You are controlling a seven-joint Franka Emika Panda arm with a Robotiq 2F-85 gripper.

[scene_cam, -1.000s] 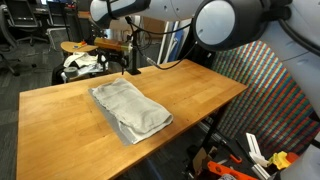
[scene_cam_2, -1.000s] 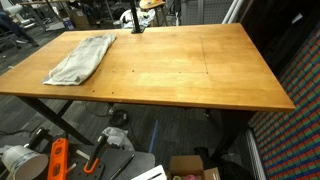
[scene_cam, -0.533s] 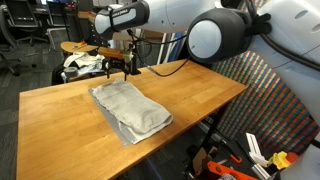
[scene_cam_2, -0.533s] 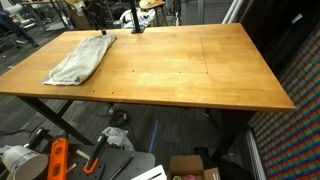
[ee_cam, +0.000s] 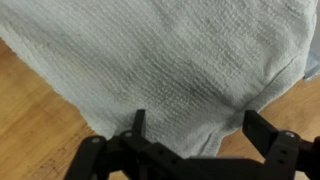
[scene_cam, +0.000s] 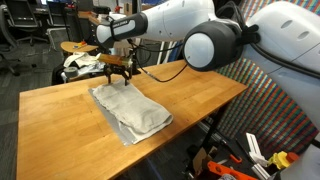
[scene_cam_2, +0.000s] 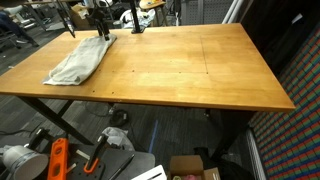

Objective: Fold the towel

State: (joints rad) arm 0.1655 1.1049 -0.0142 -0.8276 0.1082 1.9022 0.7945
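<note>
1. Your claw (ee_cam: pixel 195 125) hung with its jaws wide apart and nothing between them, just above the towel (ee_cam: pixel 170 50). In the wrist view, cloth filled the whole span between the fingers, and the hem ran close by the right finger.
2. The towel (scene_cam: pixel 130 108) lay spread but wrinkled on the wooden table (scene_cam: pixel 55 110). The claw (scene_cam: pixel 117 72) was over its far end, and its near end sat close to the table's near edge.
3. If you closed there, you would likely have pinched the cloth's far corner.
4. If you dropped too low, the fingertips could have pressed into the wood beneath the thin cloth. If you stayed too high, they would have closed on nothing.
5. The cloth was limp, so a fast lift could have dragged the whole towel. Its near end might have slid off the table edge.
6. A fabric bundle (scene_cam: pixel 80 64) sat just beyond the far edge, and a wide swing of the arm could have snagged it.
</note>
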